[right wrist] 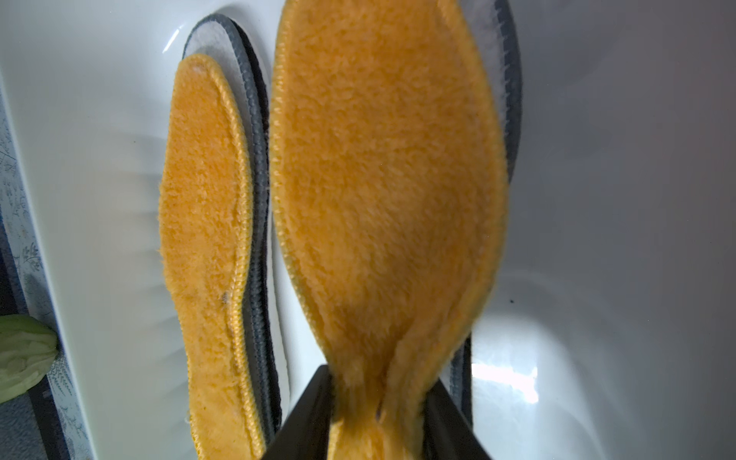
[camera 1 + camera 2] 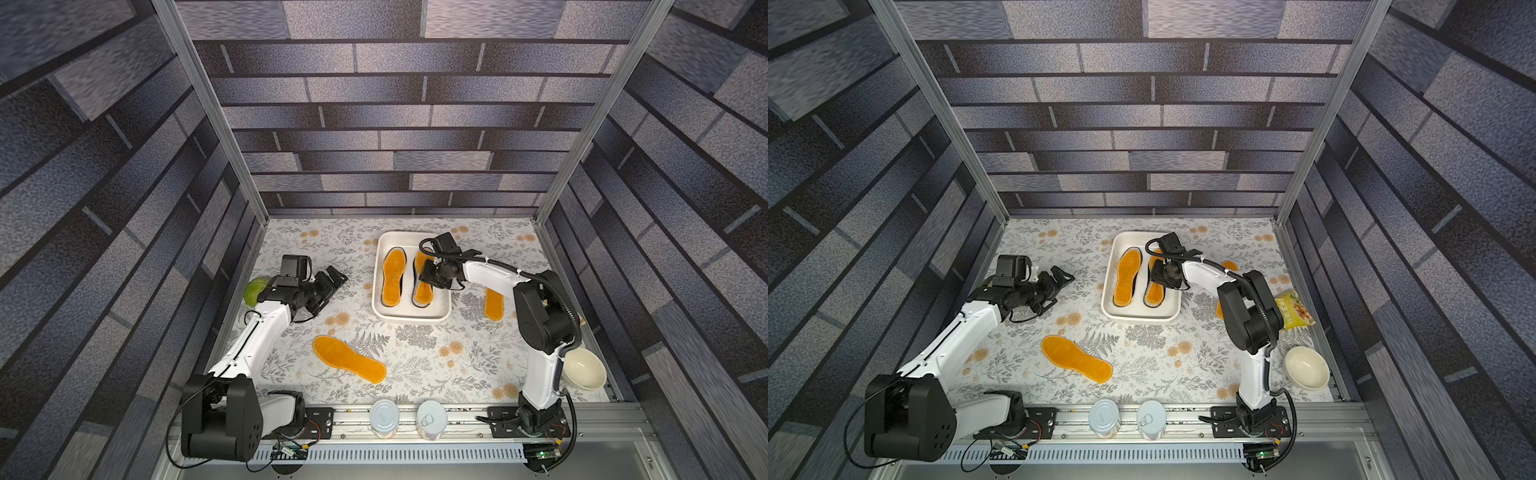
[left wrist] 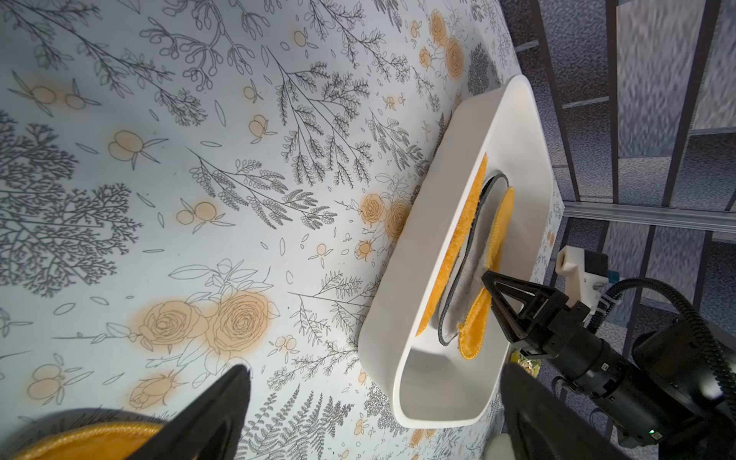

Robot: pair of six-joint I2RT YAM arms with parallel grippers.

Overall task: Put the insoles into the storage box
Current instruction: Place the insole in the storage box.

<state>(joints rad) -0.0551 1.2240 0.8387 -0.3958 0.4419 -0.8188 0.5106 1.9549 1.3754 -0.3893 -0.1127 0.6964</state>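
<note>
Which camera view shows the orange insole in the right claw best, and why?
The right wrist view: the orange insole fills the picture, its narrow middle pinched in the right claw. Both top views hide part of it under the arm; the left wrist view shows it obliquely.

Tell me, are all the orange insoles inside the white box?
No, an orange insole lies on the table outside the box.

insoles (image 2: 349, 365) — orange-yellow, fuzzy | storage box (image 2: 411, 319) — white | tablecloth (image 2: 457, 374) grey floral
</note>
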